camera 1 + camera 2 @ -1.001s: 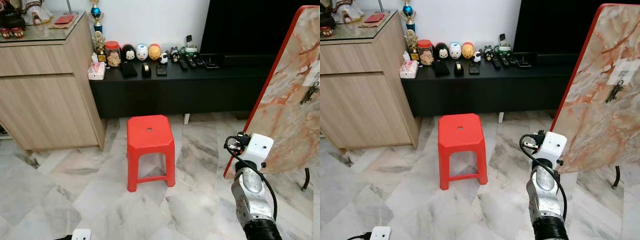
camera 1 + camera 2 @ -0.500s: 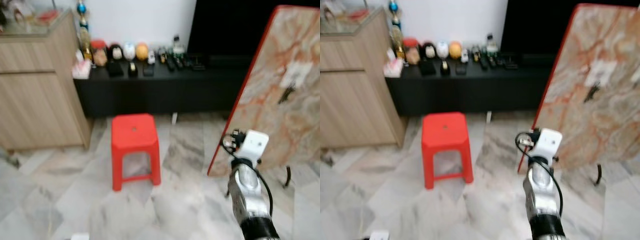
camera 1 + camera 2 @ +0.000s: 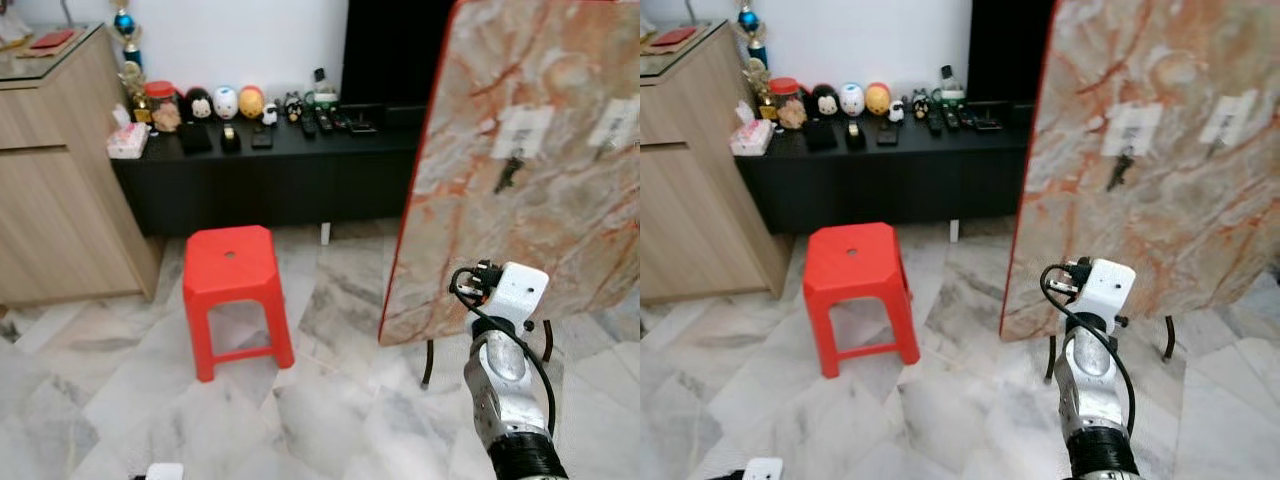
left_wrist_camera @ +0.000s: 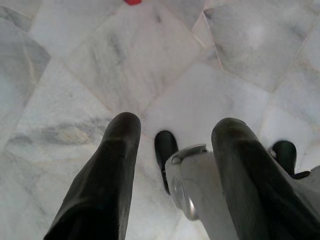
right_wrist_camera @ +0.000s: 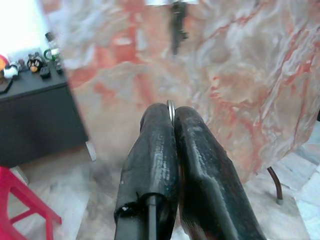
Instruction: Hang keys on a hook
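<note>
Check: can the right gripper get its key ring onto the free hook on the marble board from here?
Probably not yet. The right gripper pinches a key ring well below the free hook on the marble board; nothing blocks it.

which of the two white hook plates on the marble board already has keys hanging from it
The white hook plate nearer the board's red edge: dark keys dangle below it. The other plate, farther right, seems bare.
</note>
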### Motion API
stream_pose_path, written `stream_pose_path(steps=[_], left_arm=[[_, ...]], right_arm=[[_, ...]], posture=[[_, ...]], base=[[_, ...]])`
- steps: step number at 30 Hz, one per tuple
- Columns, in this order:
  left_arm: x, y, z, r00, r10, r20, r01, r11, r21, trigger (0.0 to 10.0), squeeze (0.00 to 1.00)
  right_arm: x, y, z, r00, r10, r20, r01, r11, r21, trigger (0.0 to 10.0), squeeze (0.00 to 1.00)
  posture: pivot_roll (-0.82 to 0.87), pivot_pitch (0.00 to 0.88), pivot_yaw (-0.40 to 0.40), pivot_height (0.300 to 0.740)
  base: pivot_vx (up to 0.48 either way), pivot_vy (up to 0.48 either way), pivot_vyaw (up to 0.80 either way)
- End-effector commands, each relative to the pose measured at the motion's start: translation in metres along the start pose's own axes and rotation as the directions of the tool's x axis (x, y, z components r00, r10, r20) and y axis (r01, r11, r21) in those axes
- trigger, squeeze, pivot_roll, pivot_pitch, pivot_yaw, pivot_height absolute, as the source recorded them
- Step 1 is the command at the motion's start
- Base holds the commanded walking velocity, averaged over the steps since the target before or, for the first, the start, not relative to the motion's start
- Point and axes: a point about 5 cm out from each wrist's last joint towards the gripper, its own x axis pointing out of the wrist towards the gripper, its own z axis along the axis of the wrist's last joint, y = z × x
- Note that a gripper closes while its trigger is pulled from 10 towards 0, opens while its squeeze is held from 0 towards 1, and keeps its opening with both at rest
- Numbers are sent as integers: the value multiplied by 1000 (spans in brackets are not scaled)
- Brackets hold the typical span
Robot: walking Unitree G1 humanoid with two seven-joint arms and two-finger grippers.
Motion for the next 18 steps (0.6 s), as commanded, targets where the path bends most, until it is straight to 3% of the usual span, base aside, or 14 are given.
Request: stream_pose_path(steps=[1,5,11,18], left_arm=[[0,-3,-2,1000,-9,-13,9,1000,-1,10000,0],[0,-4,-2,1000,-10,-15,10,1000,-1,10000,0],[0,-7,-4,999,-25,-21,25,1000,11,10000,0],[-2,-4,-7,999,-22,-30,22,1000,17,10000,0]], right_arm=[[6,-3,9,1000,-19,24,19,1000,10,10000,0],[6,-4,9,999,-21,26,20,1000,7,10000,0],[2,-4,1,1000,-18,8,18,1000,1,10000,0],[4,-2,2,1000,-11,8,11,1000,0,10000,0]], posture=[[-6,0,-43,740],[-7,0,-44,740],[0,0,-40,740],[10,0,-40,740]], base=[[0,0,0],[0,-240,0],[0,0,0],[0,-480,0]])
